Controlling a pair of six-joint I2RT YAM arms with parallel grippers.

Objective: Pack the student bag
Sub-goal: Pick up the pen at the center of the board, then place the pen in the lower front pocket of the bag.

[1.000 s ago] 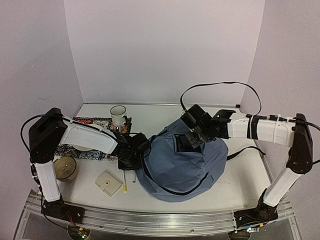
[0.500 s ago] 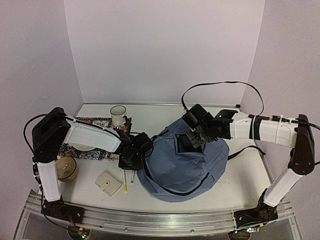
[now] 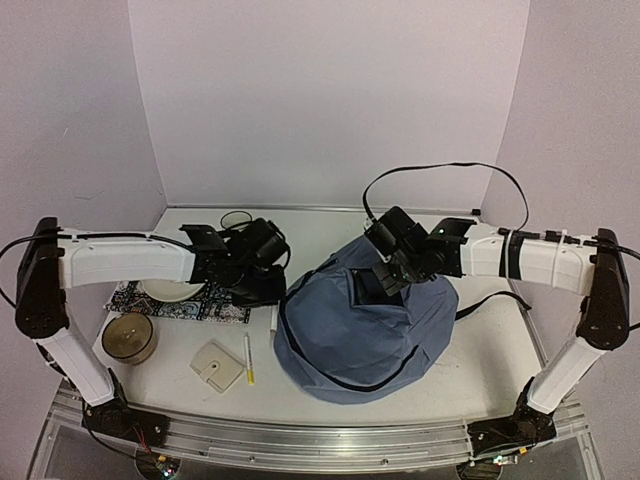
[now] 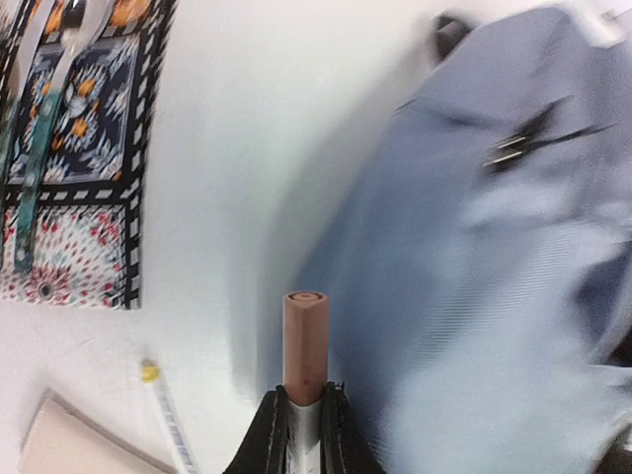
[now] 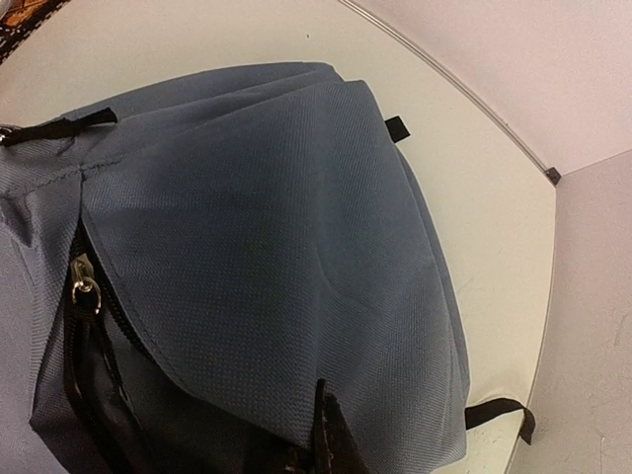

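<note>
While the left gripper pinches one brown three-sided stick that juts out ahead of its fingertips, the right gripper is pressed together on a fold of the one student bag. The bag lies slumped on the table, beneath the right gripper and just right of the left one. Nearer the bases than the left gripper lie one yellow-tipped pen, one beige square pad and one round tin; one patterned mat lies to its left
</note>
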